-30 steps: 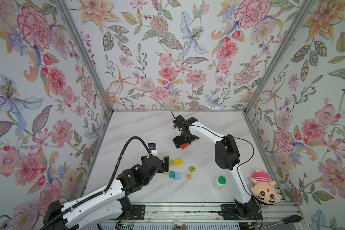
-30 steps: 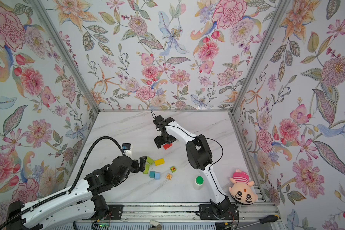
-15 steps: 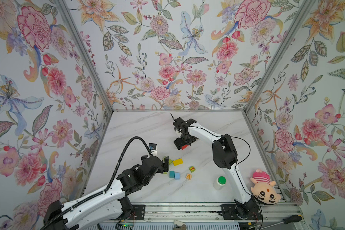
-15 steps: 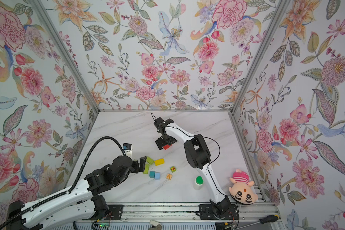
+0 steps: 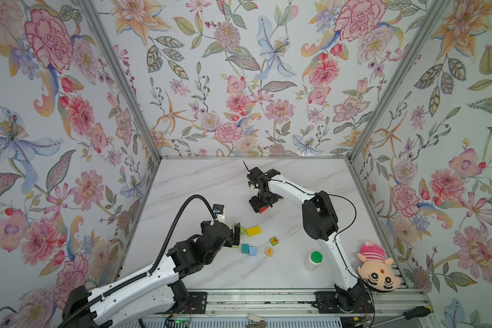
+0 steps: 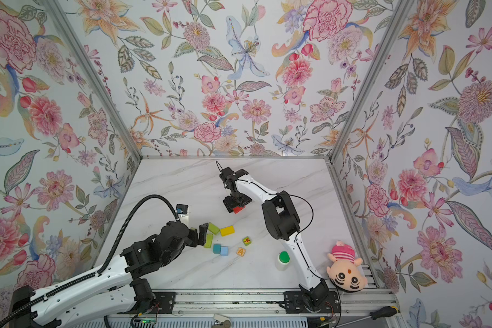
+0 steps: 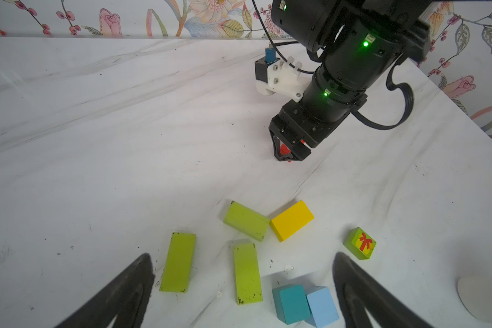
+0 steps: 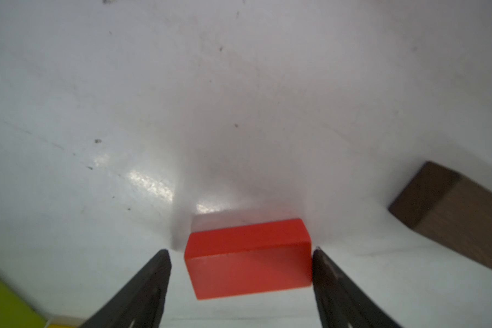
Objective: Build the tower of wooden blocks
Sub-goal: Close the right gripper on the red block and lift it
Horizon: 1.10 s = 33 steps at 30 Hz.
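Note:
My right gripper (image 8: 240,252) stands low over the red block (image 8: 247,255) at mid-table, one finger on each side of it. One finger touches the block and a small gap shows at the other. The brown block (image 8: 452,213) lies beside it. My left gripper (image 7: 243,255) hovers wide open above three lime-green oblongs (image 7: 247,272), near the yellow block (image 7: 291,220), the teal cube (image 7: 291,304) and the light-blue cube (image 7: 321,306). The green red-marked cube (image 7: 360,242) and the tan "A" cube (image 5: 269,251) lie further right. No tower shows; every block lies singly.
A white green-capped bottle (image 5: 313,259) stands front right beside the right arm. A plush doll (image 5: 377,267) lies at the front right corner. A screwdriver (image 5: 415,312) rests on the front rail. Floral walls close in three sides of the marble table (image 5: 196,184).
The right gripper has come down around the red block and its jaws have narrowed. The left arm and the loose blocks have not moved.

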Available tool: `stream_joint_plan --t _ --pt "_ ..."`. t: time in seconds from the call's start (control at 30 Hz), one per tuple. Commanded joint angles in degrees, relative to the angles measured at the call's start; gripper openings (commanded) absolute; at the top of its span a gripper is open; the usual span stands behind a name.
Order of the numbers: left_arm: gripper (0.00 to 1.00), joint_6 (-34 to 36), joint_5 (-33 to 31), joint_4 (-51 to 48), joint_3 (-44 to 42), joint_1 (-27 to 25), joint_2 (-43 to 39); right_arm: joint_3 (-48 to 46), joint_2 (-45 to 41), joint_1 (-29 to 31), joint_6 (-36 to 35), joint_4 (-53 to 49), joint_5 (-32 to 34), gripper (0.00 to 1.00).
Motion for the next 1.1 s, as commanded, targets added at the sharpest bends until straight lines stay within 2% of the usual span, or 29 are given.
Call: stream_joint_plan --t 0.0,0.3,0.4,0.53,1.07 --pt "0.99 1.09 -1.01 -1.10 1.05 0.28 0.29 1.40 2.12 -0.52 -0.40 -1.31 -0.36 0.75" --pt "0.99 2.57 -1.52 -2.92 4.33 0.72 2.22 -0.28 1.88 -1.04 -0.23 -1.15 -1.80 0.66" --pt "0.99 2.23 -1.65 -2.21 4.16 0.73 1.97 -0.52 1.62 -1.04 -0.05 -1.17 -2.52 0.61" --pt "0.99 1.95 -1.72 -1.37 3.98 0.73 1.86 -1.44 0.64 -3.06 0.12 -1.13 -2.41 0.59" --pt "0.99 3.52 -1.79 -0.31 3.46 0.97 2.14 -7.05 -2.34 -3.98 0.77 -0.45 -0.99 0.49"
